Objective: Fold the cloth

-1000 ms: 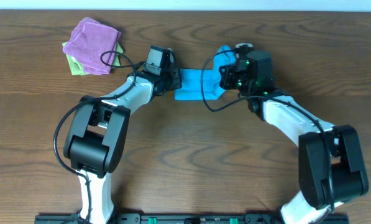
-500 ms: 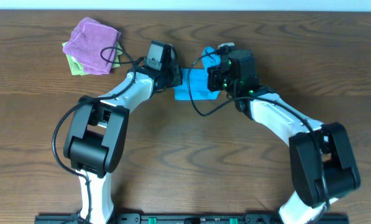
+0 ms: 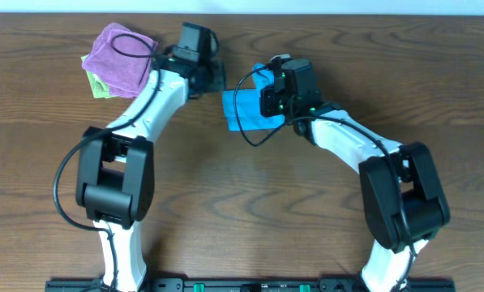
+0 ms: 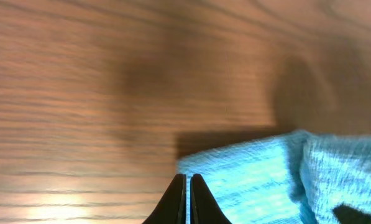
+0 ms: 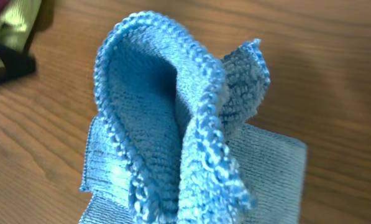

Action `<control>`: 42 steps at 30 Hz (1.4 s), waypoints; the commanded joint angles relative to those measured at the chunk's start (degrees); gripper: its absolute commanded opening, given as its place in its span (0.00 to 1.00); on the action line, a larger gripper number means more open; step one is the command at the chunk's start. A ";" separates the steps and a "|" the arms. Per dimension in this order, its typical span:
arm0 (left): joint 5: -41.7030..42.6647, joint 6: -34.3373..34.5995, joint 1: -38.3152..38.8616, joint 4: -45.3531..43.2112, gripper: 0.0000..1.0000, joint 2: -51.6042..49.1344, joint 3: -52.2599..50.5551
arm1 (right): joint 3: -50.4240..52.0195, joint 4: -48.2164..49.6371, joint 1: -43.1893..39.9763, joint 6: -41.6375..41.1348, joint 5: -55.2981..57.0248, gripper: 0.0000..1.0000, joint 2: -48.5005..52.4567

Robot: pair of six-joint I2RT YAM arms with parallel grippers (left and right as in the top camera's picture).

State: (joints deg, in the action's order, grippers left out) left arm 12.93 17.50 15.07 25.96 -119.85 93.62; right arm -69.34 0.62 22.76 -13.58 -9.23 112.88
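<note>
Near centre, right end effector (image 3: 266, 99) (pinching) — cloth (image 3: 242, 118)

No text, label, brand, number or sign is legible in any view, neither on the cloth (image 3: 240, 115) nor on the wooden worktop (image 3: 242, 211).

Left jaws pressed together, right jaws clamped
</note>
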 commanded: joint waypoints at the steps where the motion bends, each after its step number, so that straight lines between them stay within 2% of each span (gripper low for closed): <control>1: -1.57 -2.12 -2.14 1.07 0.06 -1.09 2.23 | -1.66 -0.22 1.75 1.07 0.24 0.01 1.77; 13: -1.51 -2.14 -6.58 1.27 0.06 0.96 3.04 | -2.29 0.15 3.32 1.03 0.48 0.03 5.38; 17: -1.51 -2.14 -6.80 1.27 0.06 1.27 3.04 | -2.29 1.36 3.54 0.74 0.46 0.26 5.38; 21: -1.53 -2.14 -6.82 1.27 0.06 1.29 3.04 | -2.40 2.01 3.96 -0.11 -0.11 0.36 5.38; 23: -1.53 -2.12 -6.82 1.29 0.06 1.29 3.04 | -2.80 1.97 4.35 -0.11 -1.97 0.45 5.38; 42: -1.51 -2.08 -7.69 1.29 0.06 1.62 3.04 | -6.12 -3.41 7.65 -1.16 -10.73 0.78 5.11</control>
State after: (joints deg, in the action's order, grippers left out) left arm 11.97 16.43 8.19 26.94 -119.83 94.98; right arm -74.56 -2.20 29.87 -14.57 -18.52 117.93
